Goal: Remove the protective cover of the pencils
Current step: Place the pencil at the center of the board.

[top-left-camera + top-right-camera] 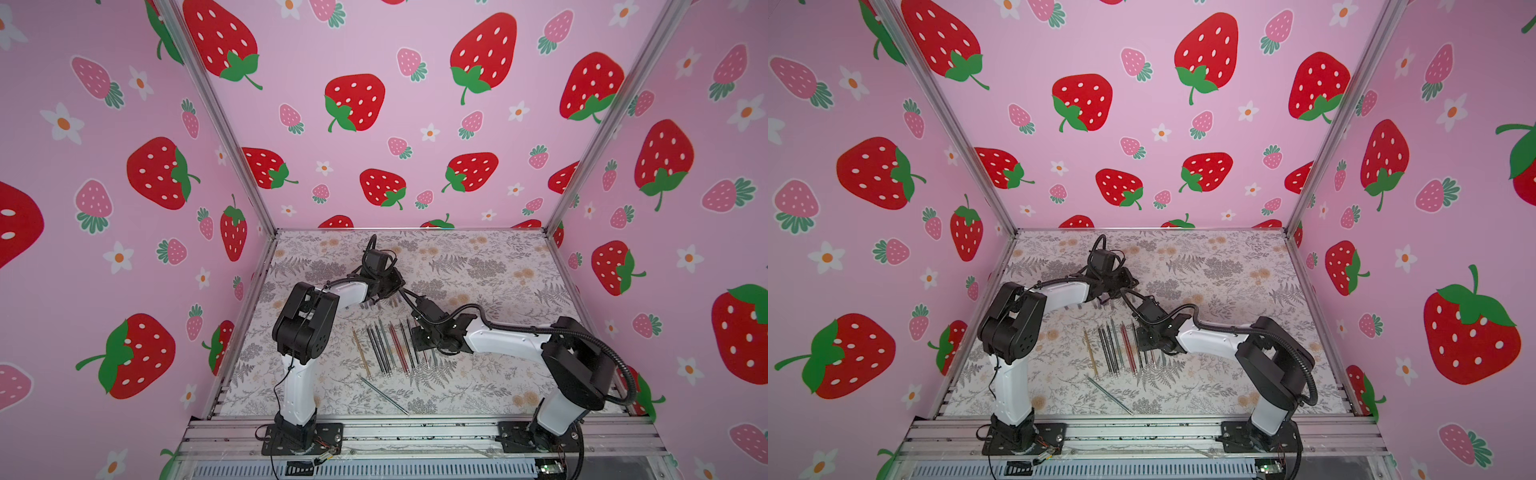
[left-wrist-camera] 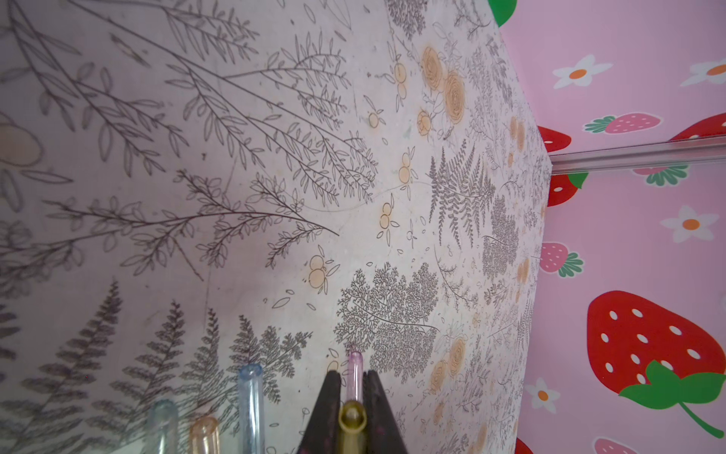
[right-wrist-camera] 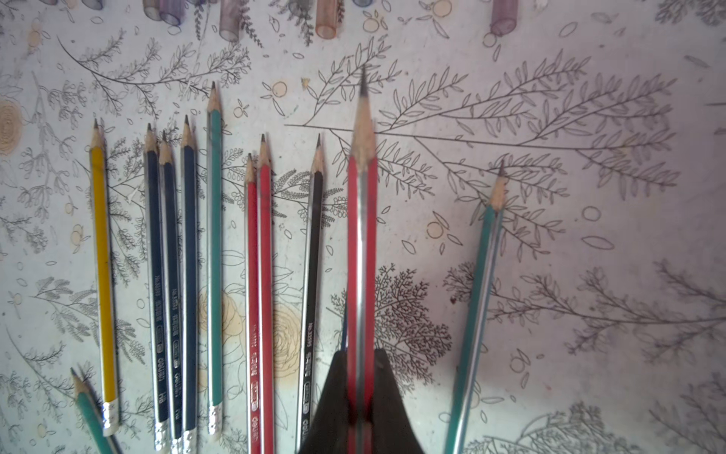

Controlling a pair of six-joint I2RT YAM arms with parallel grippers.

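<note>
Left wrist view: the left hand (image 2: pixel 352 374) pinches a yellow cap (image 2: pixel 352 418), which may slip onto the loose caps (image 2: pixel 250 405) beside it. Pencils (image 3: pixel 188 255) lie in a row on the desk (image 3: pixel 589 314). The right hand (image 3: pixel 361 353), clamped on a bare red pencil (image 3: pixel 362 220), could scatter them when lowering.

Both top views are brightly and evenly lit, with a pink cast; only faint shadows are thrown on the desk (image 1: pixel 478 266). Wide-angle stretching is seen at their edges. The red pencil (image 3: pixel 361 236) clamped in the right gripper (image 3: pixel 360 355) is blurred; pencils (image 3: pixel 214 255) beside it are sharp. The cap (image 2: pixel 355 363) pinched in the left gripper (image 2: pixel 352 375) is rendered soft, as are caps (image 2: pixel 250 393) beside it.
</note>
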